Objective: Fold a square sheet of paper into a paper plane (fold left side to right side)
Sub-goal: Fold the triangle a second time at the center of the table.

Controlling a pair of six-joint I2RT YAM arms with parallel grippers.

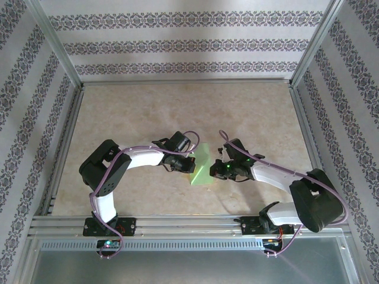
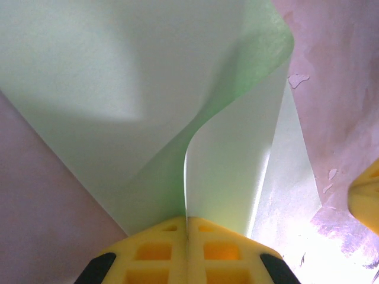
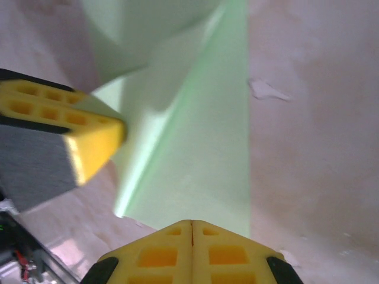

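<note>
The square sheet of paper (image 1: 202, 167) lies partly folded at the centre of the table (image 1: 148, 118). At its 9 o'clock the left gripper (image 2: 187, 220) pinches a curling flap. At 3 o'clock the right gripper (image 3: 192, 223), jaws closed, meets its edge. Uneven pulling may skew the crease.

Top external: mounted above and behind the arm bases (image 1: 109, 226) and tilted down and forward. We see the whole table (image 1: 177, 106), near edge to far edge, from well back.

Left wrist: sits right behind the left gripper (image 2: 186, 220), whose tips mark the bottom of the frame. It faces along them, very close to the square sheet of paper (image 2: 118, 89).

Right wrist: same arrangement behind the right gripper (image 3: 191, 223), equally close and aimed down at the sheet.

Shared: all three views take in the sheet, around the table's middle toward its near edge. Each wrist view also catches a yellow finger of the opposite gripper at one side.
</note>
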